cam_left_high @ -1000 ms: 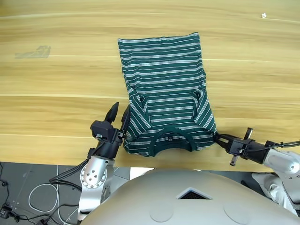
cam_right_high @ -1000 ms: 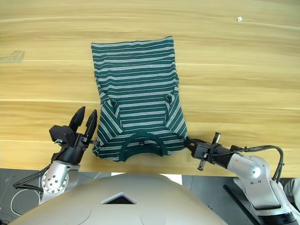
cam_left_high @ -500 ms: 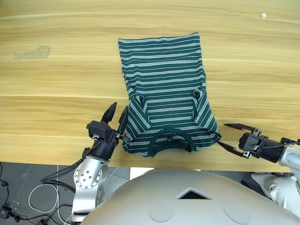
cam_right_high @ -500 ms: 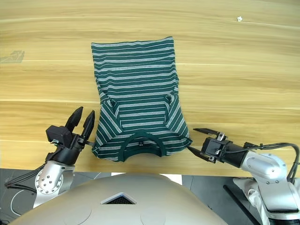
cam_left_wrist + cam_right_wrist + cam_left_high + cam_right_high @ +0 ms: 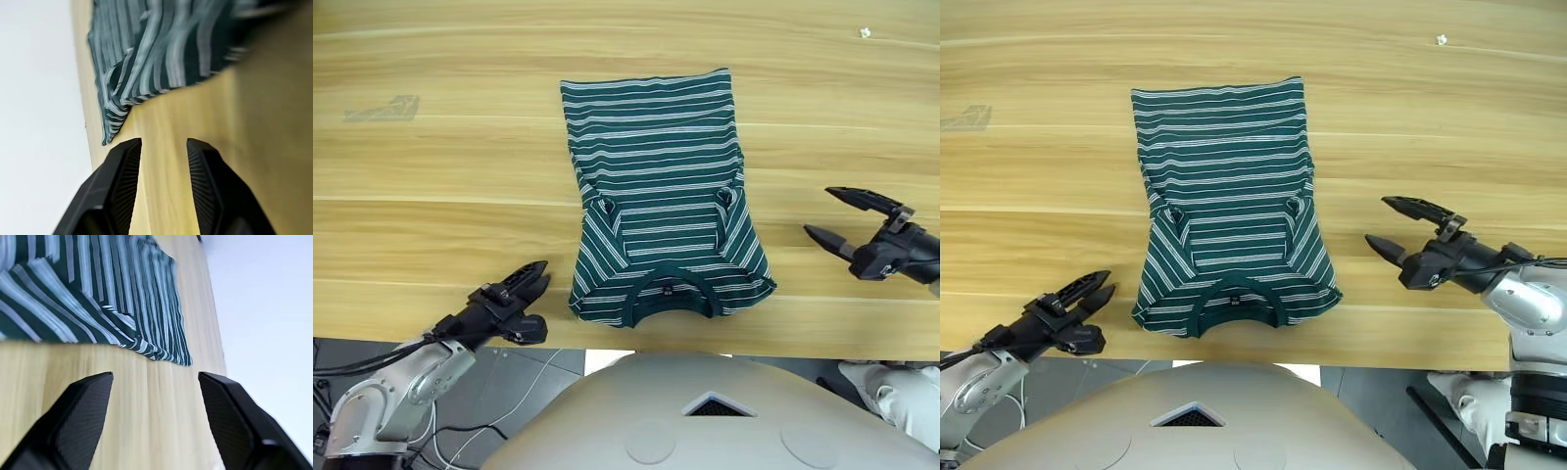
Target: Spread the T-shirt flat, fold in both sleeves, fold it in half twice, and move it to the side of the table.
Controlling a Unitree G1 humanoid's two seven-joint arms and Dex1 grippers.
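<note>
While left fingers [image 5: 120,171] and right fingers [image 5: 83,406] gape (empty), the T-shirt [image 5: 656,176] lies flat.

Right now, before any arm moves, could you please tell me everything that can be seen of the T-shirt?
The T-shirt is dark green cloth with thin white stripes. It lies flat on the wooden table, not yet folded in half. Both sleeves are folded inward over the body. The collar is at the table's near edge, towards the robot, and the hem points away. The left end effector and the right end effector are open, one on each side, apart from the cloth.
</note>
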